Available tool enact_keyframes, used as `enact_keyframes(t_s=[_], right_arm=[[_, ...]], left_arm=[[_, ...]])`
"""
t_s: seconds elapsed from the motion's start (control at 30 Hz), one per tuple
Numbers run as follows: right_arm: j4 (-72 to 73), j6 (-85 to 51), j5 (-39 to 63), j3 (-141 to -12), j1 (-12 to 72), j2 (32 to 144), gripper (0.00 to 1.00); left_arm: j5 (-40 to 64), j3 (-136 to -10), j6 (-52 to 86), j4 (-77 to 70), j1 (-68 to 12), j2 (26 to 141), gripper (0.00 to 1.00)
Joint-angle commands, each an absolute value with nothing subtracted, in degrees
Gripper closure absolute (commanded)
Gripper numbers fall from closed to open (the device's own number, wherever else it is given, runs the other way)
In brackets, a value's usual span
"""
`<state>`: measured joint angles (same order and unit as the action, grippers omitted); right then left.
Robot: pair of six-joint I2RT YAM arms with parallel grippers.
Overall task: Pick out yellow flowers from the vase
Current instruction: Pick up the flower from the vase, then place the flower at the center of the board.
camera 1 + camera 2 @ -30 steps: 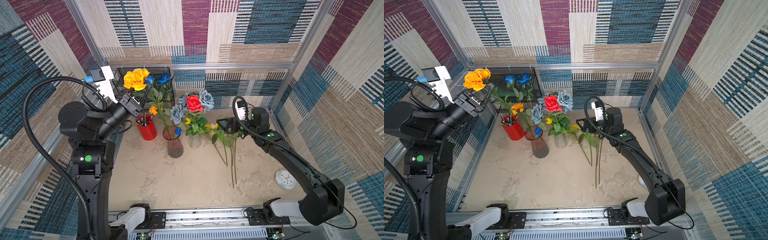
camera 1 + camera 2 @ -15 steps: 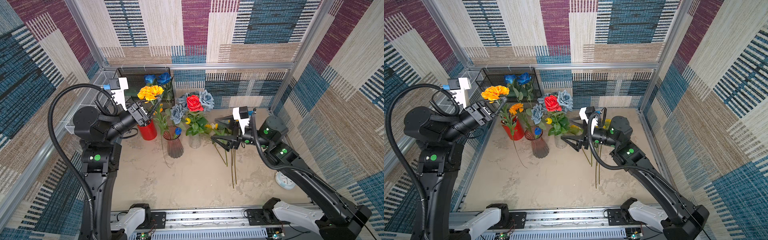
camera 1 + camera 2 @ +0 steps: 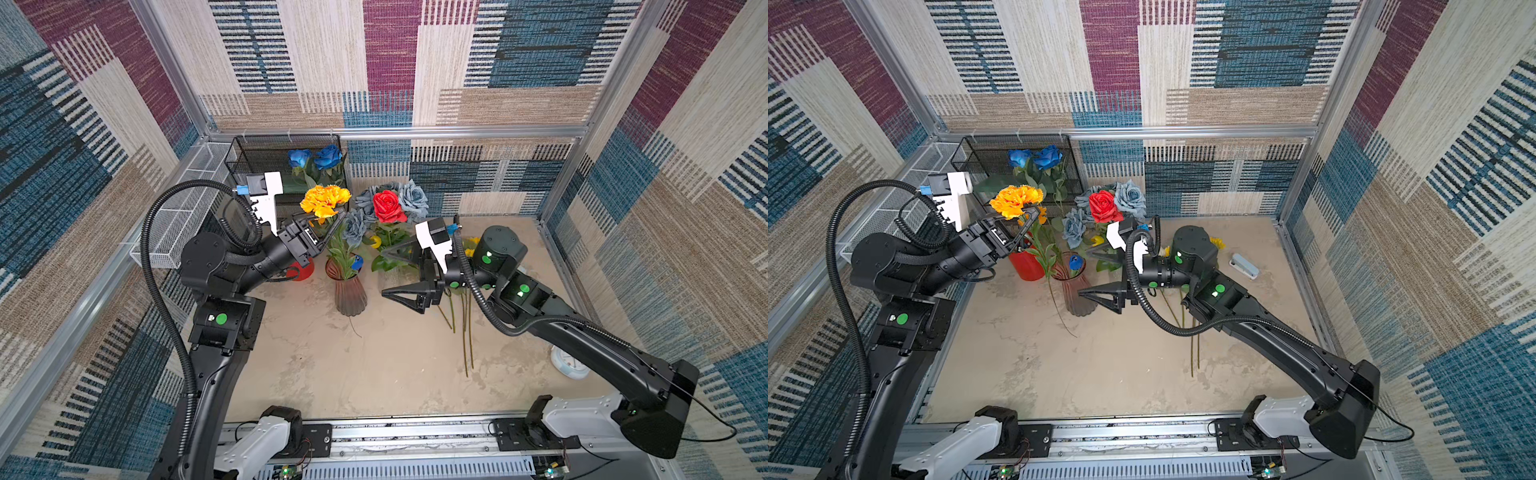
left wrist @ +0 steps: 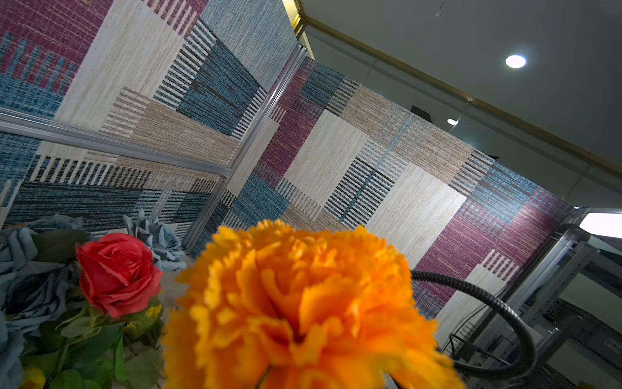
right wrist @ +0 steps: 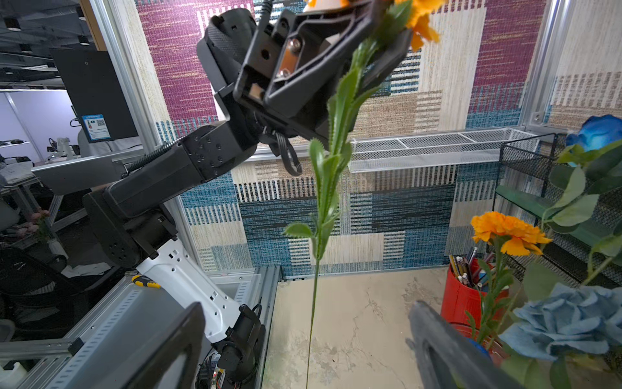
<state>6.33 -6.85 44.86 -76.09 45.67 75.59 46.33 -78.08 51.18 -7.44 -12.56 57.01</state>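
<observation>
Both top views: pinches flower (image 3: 325, 200) in left tool (image 3: 332, 226), high toward table's (image 3: 374, 374) back-left corner; holds right tool (image 3: 384, 272) spread, empty, by vase (image 3: 350, 295). Left wrist: shows bloom (image 4: 303, 310) close up. Right wrist: shows stem (image 5: 336, 134) dangling free. Could tip vase with swinging stem, or drop flower.

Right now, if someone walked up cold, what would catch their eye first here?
The big yellow-orange flower, clamped by its stem in the left gripper, its long stem dangling by the ribbed vase, left of centre. Next, the red rose among grey-blue roses at the back, with the right gripper wide open just in front.
</observation>
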Motion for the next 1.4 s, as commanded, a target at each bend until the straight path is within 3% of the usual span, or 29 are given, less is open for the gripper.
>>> enact_keyframes(t_s=[0.0, 0.13, 0.33, 0.77, 0.8, 0.97, 1.0, 1.1, 1.2, 1.3, 1.37], right_arm=[[9.27, -7.65, 46.71, -78.83, 46.57, 77.77, 0.03], [7.45, -7.09, 47.77, -82.52, 48.82, 81.22, 0.0], [1.54, -5.37, 49.21, -88.51, 51.15, 85.87, 0.16], [1.66, -5.46, 50.03, -88.33, 51.24, 86.68, 0.95], [1.56, -5.41, 49.91, -88.33, 51.24, 86.66, 1.0], [1.45, -5.16, 49.43, -88.1, 51.16, 86.4, 1.0], [1.4, -4.89, 49.18, -88.07, 51.15, 86.2, 1.0], [1.7, -5.05, 48.3, -87.48, 50.52, 85.58, 1.0], [3.02, -6.18, 47.99, -86.04, 49.04, 84.7, 1.0], [3.62, -7.11, 46.67, -84.94, 47.14, 83.77, 1.0], [4.46, -8.18, 46.1, -83.78, 45.3, 83.0, 1.0]], left_arm=[[45.45, -78.57, 49.17, -8.07, -15.28, 56.69, 0.79], [45.01, -77.21, 48.33, -8.81, -18.29, 56.59, 0.79], [43.07, -75.86, 46.11, -8.77, -21.02, 57.19, 0.79], [40.89, -74.67, 42.87, -8.09, -23.2, 58.17, 0.79], [40.71, -74.62, 42.75, -8.0, -23.29, 58.27, 0.79], [40.34, -74.79, 41.52, -7.12, -23.6, 58.43, 0.77], [40.34, -74.75, 41.32, -6.99, -23.64, 58.33, 0.71], [39.62, -74.14, 40.91, -6.98, -23.64, 57.68, 0.38], [39.27, -74.27, 39.91, -5.62, -23.64, 57.09, 0.15], [40.11, -74.45, 39.24, -4.97, -23.64, 56.71, 0.03], [40.52, -74.27, 38.74, -4.74, -23.64, 56.25, 0.01]])
